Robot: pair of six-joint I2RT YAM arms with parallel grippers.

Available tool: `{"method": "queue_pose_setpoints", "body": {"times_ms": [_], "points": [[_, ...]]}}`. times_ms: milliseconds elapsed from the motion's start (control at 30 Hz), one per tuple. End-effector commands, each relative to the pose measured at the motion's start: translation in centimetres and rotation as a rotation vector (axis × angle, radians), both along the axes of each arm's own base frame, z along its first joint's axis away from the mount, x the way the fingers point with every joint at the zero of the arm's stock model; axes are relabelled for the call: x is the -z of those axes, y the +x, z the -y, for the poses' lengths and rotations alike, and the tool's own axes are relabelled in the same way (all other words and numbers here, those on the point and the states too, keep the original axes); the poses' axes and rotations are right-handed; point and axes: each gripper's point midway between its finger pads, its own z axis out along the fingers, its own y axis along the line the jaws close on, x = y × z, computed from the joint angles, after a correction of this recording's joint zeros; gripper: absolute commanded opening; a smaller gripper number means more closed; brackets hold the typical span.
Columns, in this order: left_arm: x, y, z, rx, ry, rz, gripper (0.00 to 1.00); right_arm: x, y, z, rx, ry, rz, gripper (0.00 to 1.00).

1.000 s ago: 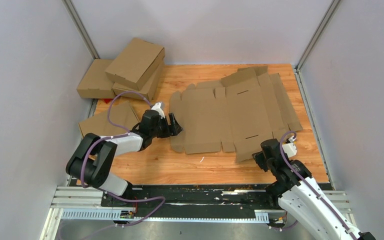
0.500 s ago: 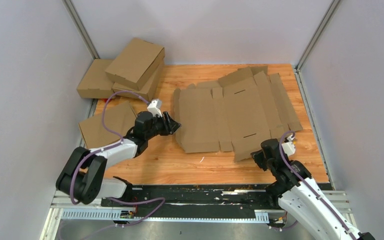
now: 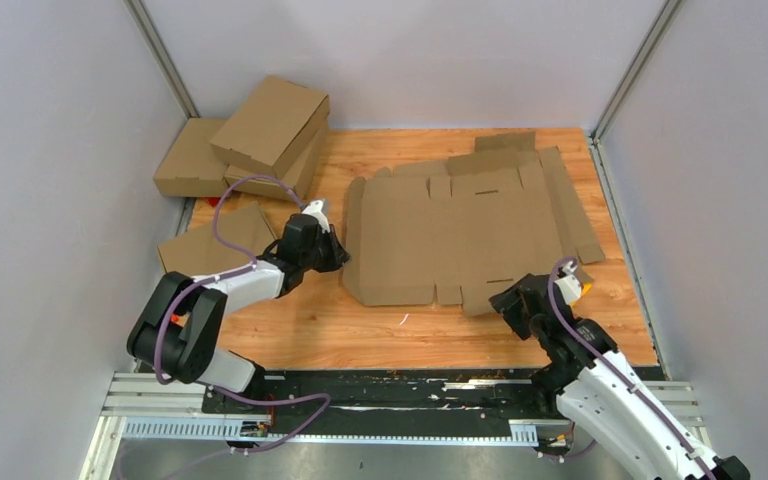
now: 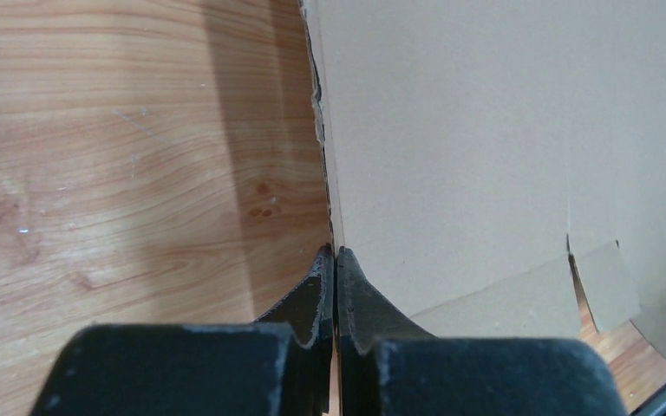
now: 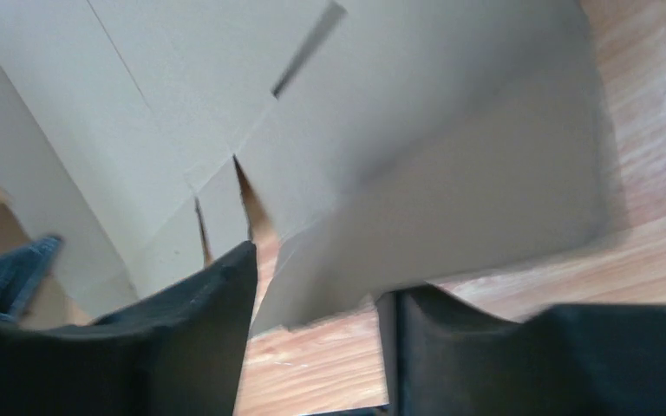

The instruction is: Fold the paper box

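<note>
Box (image 3: 440, 235) lies flat; left gripper (image 4: 334, 256) clamped closed at its left edge, right gripper (image 5: 321, 277) parted narrowly around 1 flap corner.

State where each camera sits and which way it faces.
Top external: above and behind the robot, looking down on the table and flat box; left arm and right arm show.
Left wrist: on the left arm, looking along the left tool, shut on the box's left edge.
Right wrist: on the right arm, looking past the open right tool at the box's near edge.
Shared: all three see the box.
</note>
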Motion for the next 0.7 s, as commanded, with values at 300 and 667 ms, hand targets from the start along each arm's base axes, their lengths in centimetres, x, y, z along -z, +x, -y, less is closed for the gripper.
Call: {"method": "queue_pose_setpoints", "body": {"times_ms": [300,667], "points": [[-7.7,-0.4,-3.5,-0.051,0.209,0.267,0.0,-11.3,3.1,-1.3,-0.472,-0.341,0.244,1.0],[-15.7,-3.6,-3.4,0.005,0.111,0.381,0.0,-12.0,6.8,-1.2,-0.483,-0.369,0.312,0.98]]}}
